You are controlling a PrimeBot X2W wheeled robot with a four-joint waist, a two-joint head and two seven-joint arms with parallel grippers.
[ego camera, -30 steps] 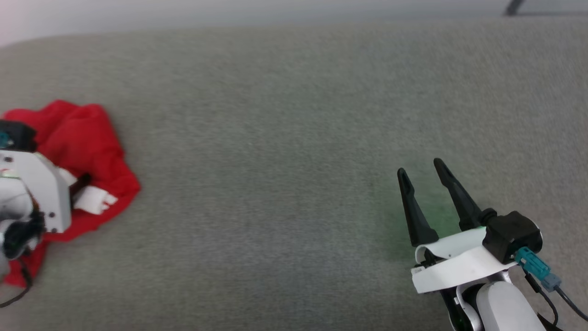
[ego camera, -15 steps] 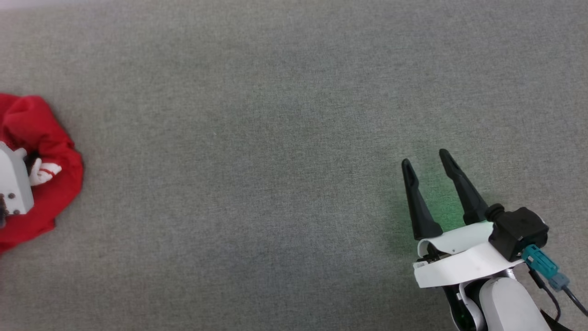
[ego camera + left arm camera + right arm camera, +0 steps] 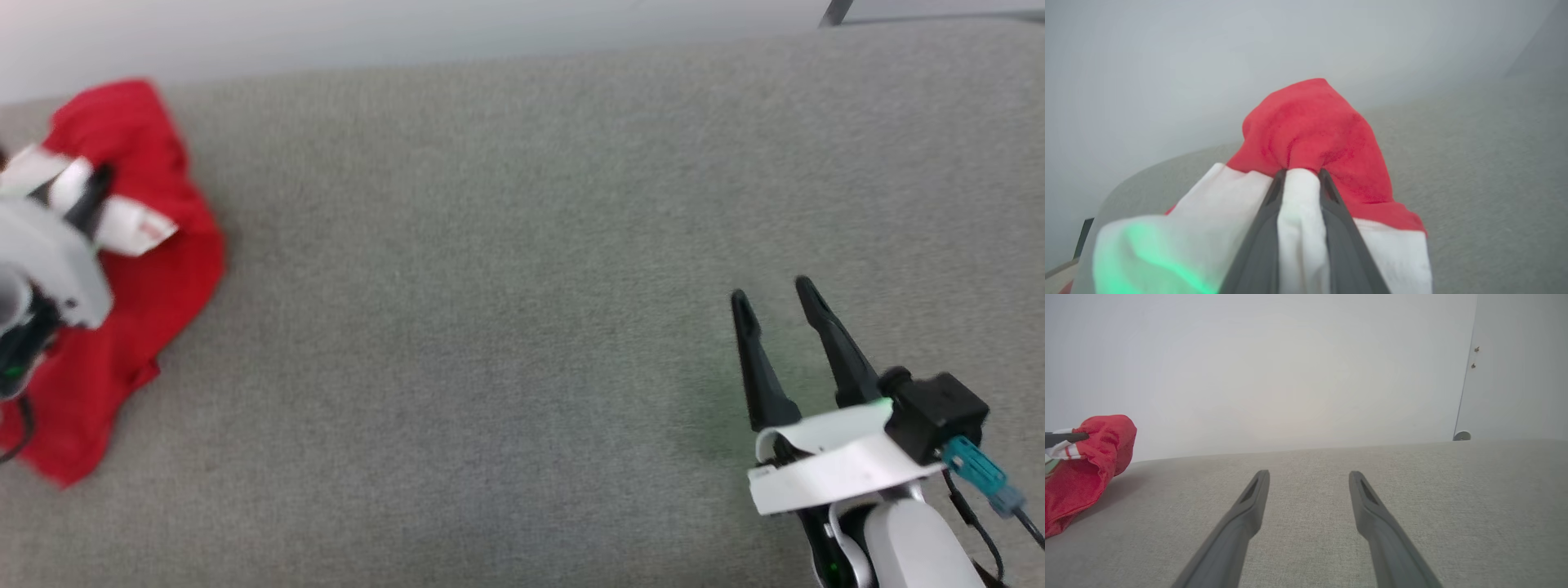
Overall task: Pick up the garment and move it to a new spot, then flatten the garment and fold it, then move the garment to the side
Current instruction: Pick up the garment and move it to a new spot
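Note:
The garment, a bunched red shirt with a white striped sleeve, hangs at the far left of the head view over the grey cloth surface. My left gripper is shut on its white sleeve; in the left wrist view the gripper pinches a white fold, with the red garment bulging past the fingertips. The garment also shows at the left of the right wrist view, raised, its lower end on the surface. My right gripper stands open and empty at the lower right, with both fingers spread over bare surface.
The grey fabric surface stretches between the two arms. Its far edge meets a pale wall. A door edge with a small round stop stands at the far right.
My left gripper has closed on the white sleeve and lifted the garment up off the surface. The head camera has shifted. The right gripper stays open in place.

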